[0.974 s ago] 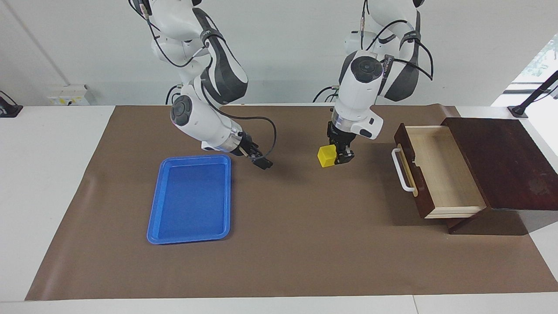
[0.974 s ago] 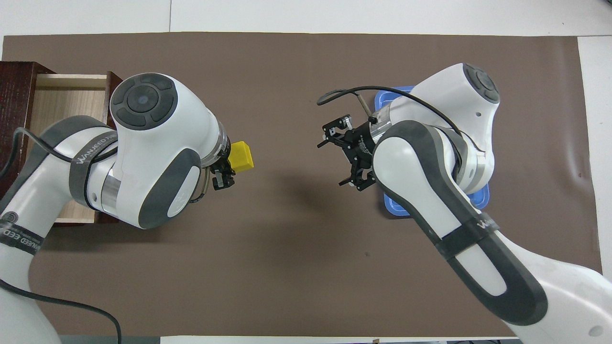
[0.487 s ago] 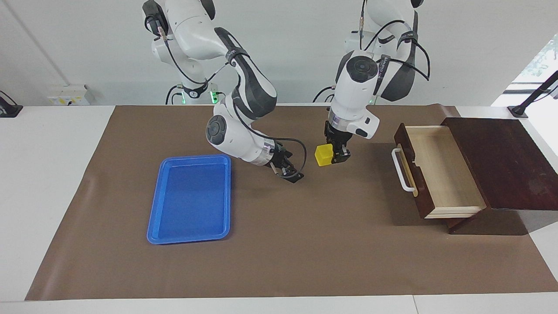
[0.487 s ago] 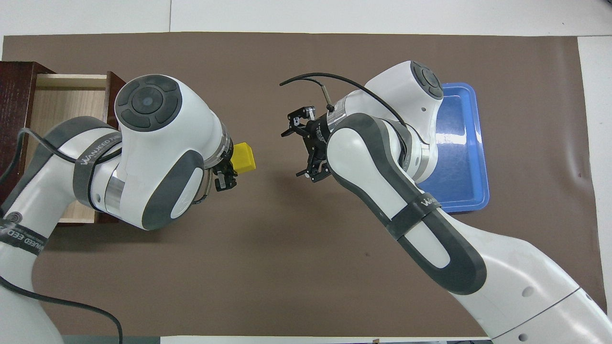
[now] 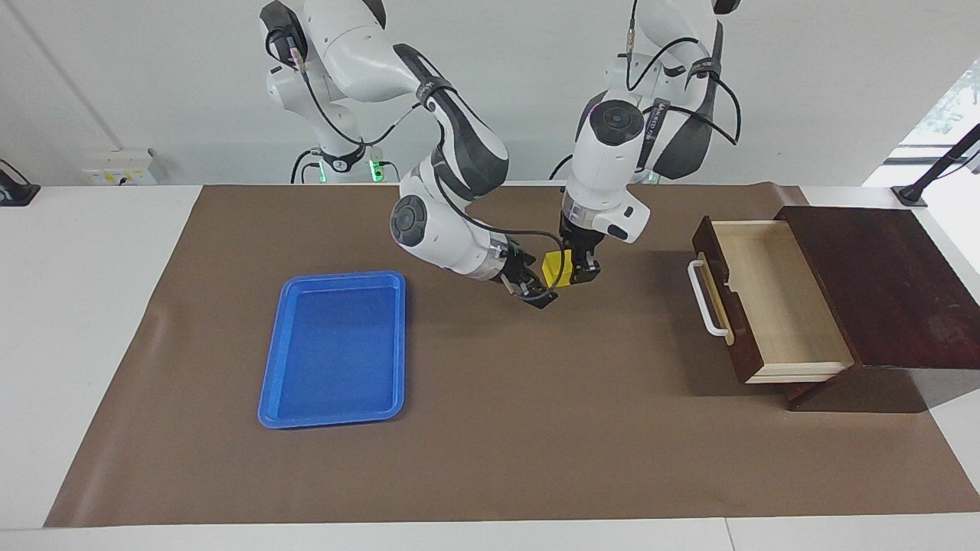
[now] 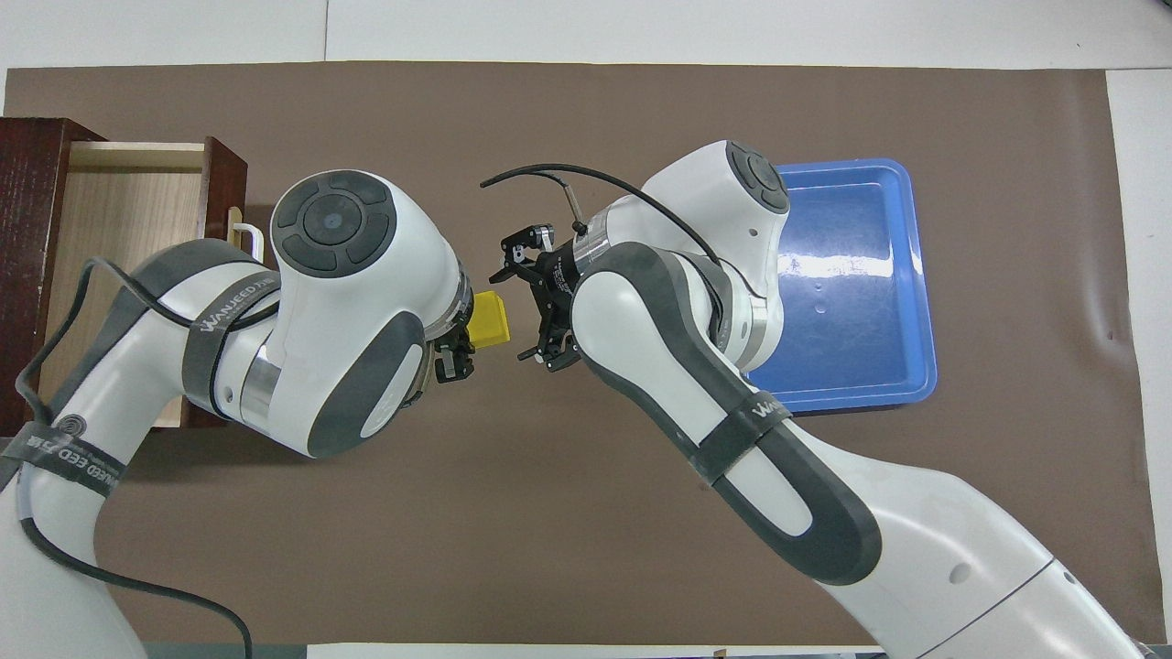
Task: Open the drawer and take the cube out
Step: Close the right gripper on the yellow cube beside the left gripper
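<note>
The left hand (image 5: 576,269) is holding the cube (image 5: 554,268) tight, up in the air over the brown mat, just above the middle of the facing view. The right hand (image 5: 534,285) has its fingers spread wide and sits right beside the cube, a little lower in that view. In the overhead view the cube (image 6: 489,318) sits between the two hands, near the middle of the frame, with the left hand (image 6: 454,352) on one side and the right hand (image 6: 535,302) on the other.

This looks like a pass from one hand to the other. To do it well, the right hand should slide in slowly until the cube is between its open fingers. It should grab the sides that the left hand is not covering. Then it should squeeze shut first. Only after that should the left hand let go. If the left hand lets go too soon, the cube could fall on the bench.

The drawer (image 5: 773,302) is pulled open at the right of the facing view, and it looks empty inside. The blue tray (image 5: 334,348) lies at the lower left, maybe where the cube goes next.
</note>
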You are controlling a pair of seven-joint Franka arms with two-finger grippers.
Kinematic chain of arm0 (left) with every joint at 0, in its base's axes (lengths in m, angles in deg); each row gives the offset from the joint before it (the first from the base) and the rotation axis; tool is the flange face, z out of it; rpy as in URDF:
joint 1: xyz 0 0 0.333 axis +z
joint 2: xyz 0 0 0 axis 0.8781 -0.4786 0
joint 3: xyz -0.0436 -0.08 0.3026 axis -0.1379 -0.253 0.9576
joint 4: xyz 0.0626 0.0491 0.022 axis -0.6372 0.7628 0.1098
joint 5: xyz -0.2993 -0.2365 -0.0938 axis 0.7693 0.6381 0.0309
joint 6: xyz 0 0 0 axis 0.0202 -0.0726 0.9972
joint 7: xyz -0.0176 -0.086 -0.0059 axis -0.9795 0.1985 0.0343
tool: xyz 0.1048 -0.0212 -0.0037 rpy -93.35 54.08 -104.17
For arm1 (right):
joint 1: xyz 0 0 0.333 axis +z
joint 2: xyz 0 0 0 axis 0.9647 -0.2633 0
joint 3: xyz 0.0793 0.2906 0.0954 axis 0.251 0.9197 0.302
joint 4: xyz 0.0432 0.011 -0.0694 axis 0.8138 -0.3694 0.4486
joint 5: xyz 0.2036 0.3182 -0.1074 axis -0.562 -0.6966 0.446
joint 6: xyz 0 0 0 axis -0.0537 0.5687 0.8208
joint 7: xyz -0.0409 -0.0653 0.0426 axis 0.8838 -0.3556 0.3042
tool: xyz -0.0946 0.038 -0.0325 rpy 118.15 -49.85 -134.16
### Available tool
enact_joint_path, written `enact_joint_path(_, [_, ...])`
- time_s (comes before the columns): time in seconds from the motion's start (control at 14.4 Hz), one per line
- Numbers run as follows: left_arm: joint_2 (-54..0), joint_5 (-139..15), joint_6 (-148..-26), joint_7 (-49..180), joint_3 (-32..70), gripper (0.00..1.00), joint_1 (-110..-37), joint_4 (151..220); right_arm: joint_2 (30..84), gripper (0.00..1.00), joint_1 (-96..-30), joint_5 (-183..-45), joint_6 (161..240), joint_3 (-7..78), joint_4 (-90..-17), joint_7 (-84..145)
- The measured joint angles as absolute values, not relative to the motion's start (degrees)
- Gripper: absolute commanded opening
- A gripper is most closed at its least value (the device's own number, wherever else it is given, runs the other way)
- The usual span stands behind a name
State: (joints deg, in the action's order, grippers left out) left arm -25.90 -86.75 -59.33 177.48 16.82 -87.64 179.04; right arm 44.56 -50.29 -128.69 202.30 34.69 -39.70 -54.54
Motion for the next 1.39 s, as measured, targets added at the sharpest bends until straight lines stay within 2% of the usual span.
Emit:
enact_joint_path(0.42, [-25.9, -86.75, -59.88, 177.48, 17.06, 0.0, -87.63, 179.23, 44.42, 1.0, -50.62, -133.54, 201.45, 34.25, -39.74, -56.72])
enact_joint_path(1.25, [-25.85, -86.57, -60.99, 178.76, 17.24, 0.0, -87.56, 179.52, 44.09, 0.99, -49.31, -133.61, 201.76, 34.49, -40.17, -56.77])
enact_joint_path(1.32, [-25.85, -86.56, -60.99, 178.77, 17.24, 0.0, -87.56, 179.52, 44.09, 0.87, -49.3, -133.61, 201.76, 34.49, -40.17, -56.86])
enact_joint_path(1.39, [-25.85, -86.55, -60.99, 178.78, 17.24, 0.0, -87.56, 179.53, 44.09, 0.67, -49.28, -133.61, 201.76, 34.49, -40.15, -57.22])
